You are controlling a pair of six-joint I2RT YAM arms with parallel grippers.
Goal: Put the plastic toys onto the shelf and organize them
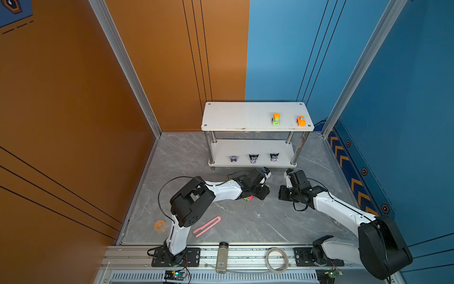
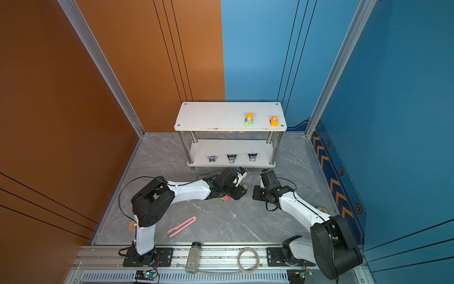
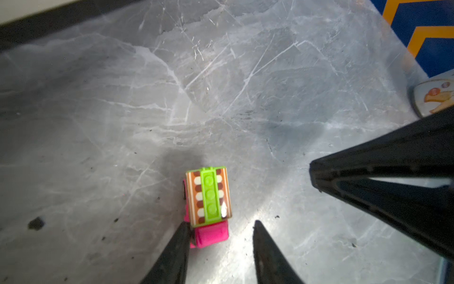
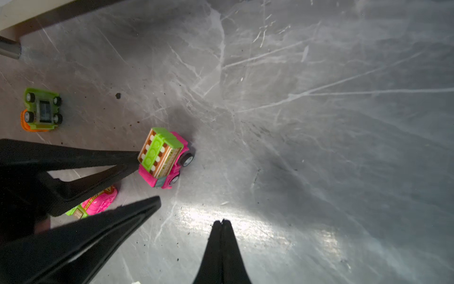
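Observation:
The white two-tier shelf [image 1: 233,115] [image 2: 208,115] stands at the back. Its top tier carries a green-orange car [image 1: 276,119] and an orange car [image 1: 301,121]. Three black-eared figurines [image 1: 253,158] line the lower tier's front. On the floor, a pink truck with a green-brown box [image 3: 208,196] [image 4: 163,157] [image 2: 245,186] sits between the fingers of my open left gripper [image 3: 221,223] [image 4: 147,179]; one finger touches its pink cab, the other stands apart. A pink-green car [image 4: 95,202] [image 1: 248,198] lies under that arm. A green-orange car [image 4: 41,110] lies upside down. My right gripper [image 4: 222,221] [image 1: 282,193] is shut and empty beside the truck.
A pink tweezers-like strip [image 1: 207,226] lies on the floor at the front left, near an orange tape roll [image 1: 160,225]. A grey bottle [image 1: 222,257] and a tape ring [image 1: 276,259] rest on the front rail. A round disc [image 2: 322,209] lies by the right wall.

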